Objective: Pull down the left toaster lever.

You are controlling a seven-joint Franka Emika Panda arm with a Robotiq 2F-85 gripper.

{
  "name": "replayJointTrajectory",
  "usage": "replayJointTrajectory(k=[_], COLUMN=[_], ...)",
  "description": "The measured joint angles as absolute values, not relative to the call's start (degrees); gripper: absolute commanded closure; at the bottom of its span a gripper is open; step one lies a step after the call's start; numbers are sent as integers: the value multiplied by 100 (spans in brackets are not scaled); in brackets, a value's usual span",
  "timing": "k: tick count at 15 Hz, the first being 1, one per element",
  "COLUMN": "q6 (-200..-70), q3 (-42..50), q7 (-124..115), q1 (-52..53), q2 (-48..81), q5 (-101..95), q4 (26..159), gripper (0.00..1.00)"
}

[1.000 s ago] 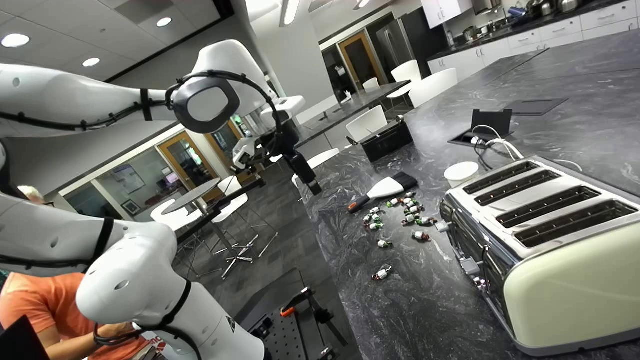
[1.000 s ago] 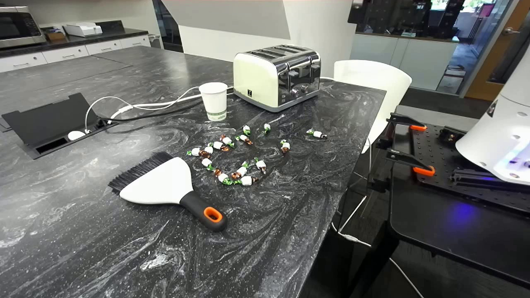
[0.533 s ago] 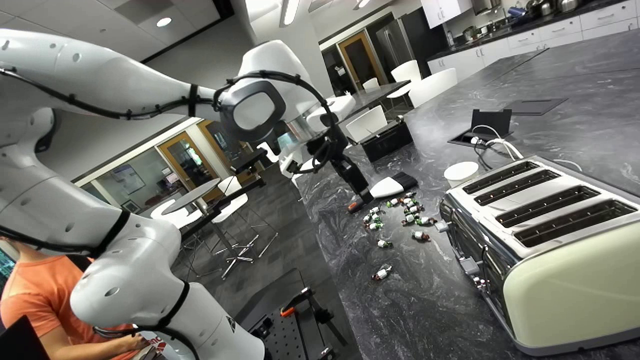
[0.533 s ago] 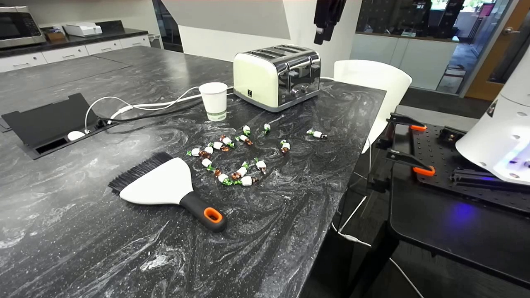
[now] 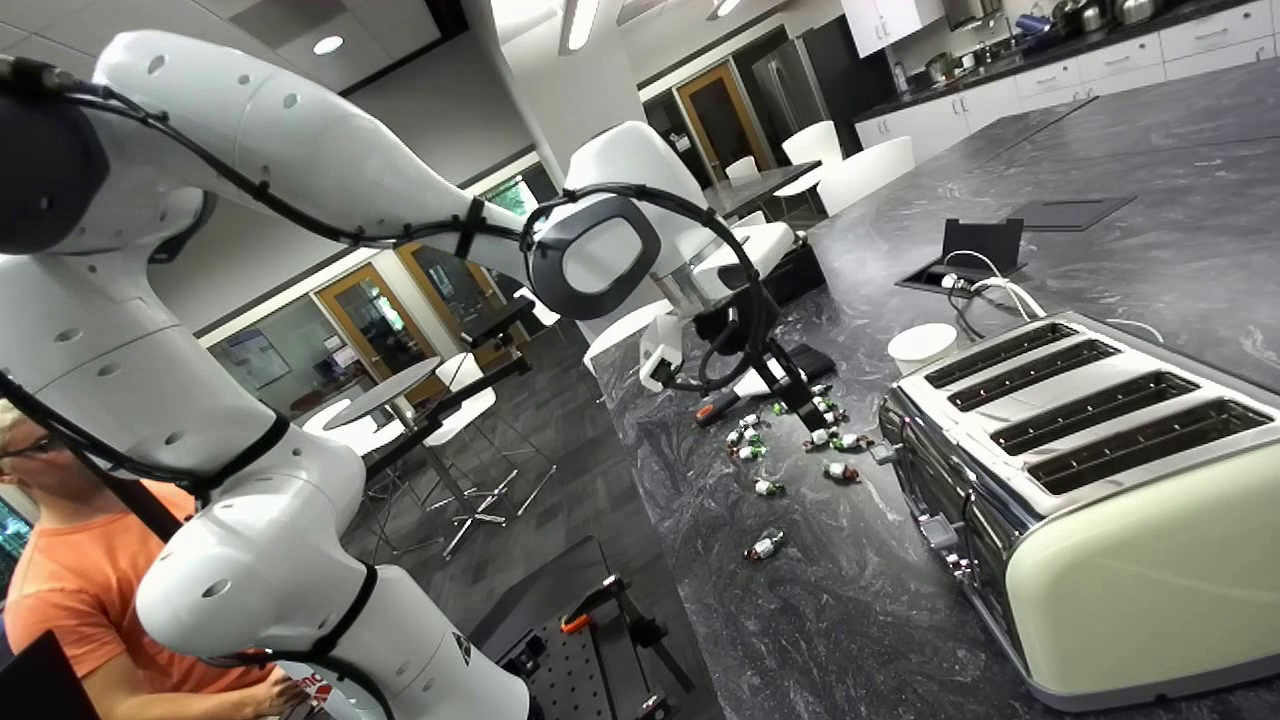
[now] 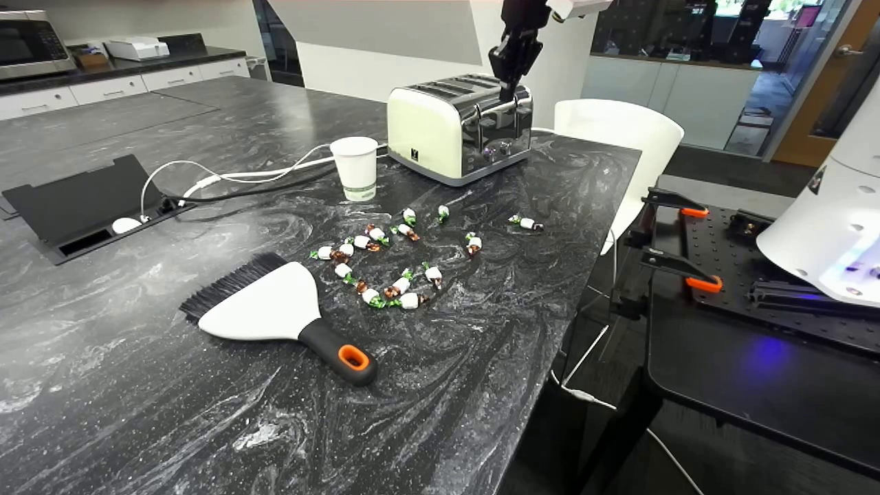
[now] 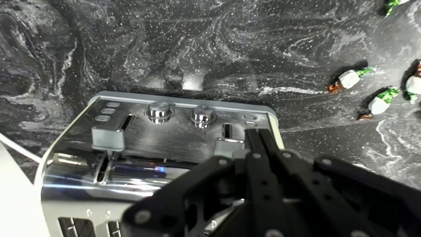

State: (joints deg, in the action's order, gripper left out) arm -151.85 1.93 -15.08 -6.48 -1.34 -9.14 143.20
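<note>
The cream toaster (image 5: pixel 1130 580) stands on the counter in both exterior views. In the wrist view its shiny panel (image 7: pixel 164 141) carries two grey levers. The left lever (image 7: pixel 227 148), as one faces the panel, is the one on the candy side; dark slot shows between it and the panel's foot. The other lever (image 7: pixel 108 139) is at a similar height. My gripper (image 7: pixel 257 130) is shut with nothing between its fingertips. They appear beside the left lever, toward the toaster's cream side; whether they touch it cannot be told. In an exterior view the gripper (image 6: pixel 507 96) overlaps the toaster's panel.
Several wrapped candies (image 6: pixel 402 285) lie on the counter near the toaster. A paper cup (image 6: pixel 355 168) stands by its side, with a cable (image 6: pixel 261 175) running behind. A white brush (image 6: pixel 268 309) lies farther off. A person (image 5: pixel 90 590) sits behind the arm.
My arm has swung over the counter toward the toaster and come down, bringing the gripper from the counter's edge to the toaster's panel. The toaster and the candies have stayed in place.
</note>
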Motion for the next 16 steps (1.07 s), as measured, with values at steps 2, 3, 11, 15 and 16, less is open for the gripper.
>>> replayJointTrajectory(k=[2,3,11,15,16], q6=[-15337,-15398,-15688,-16023,-16103], q3=[262,295,601,744,783], q7=[-1996,-2220,-3452,-3695,-3757], q1=[-646,-641,-431,-302,-272], q2=[76,167,594,744,777], q5=[-1326,-1519,-2243,-2247,-2247], q4=[14246,14214,14115,14116,14115], gripper=[100,100,100,100,100])
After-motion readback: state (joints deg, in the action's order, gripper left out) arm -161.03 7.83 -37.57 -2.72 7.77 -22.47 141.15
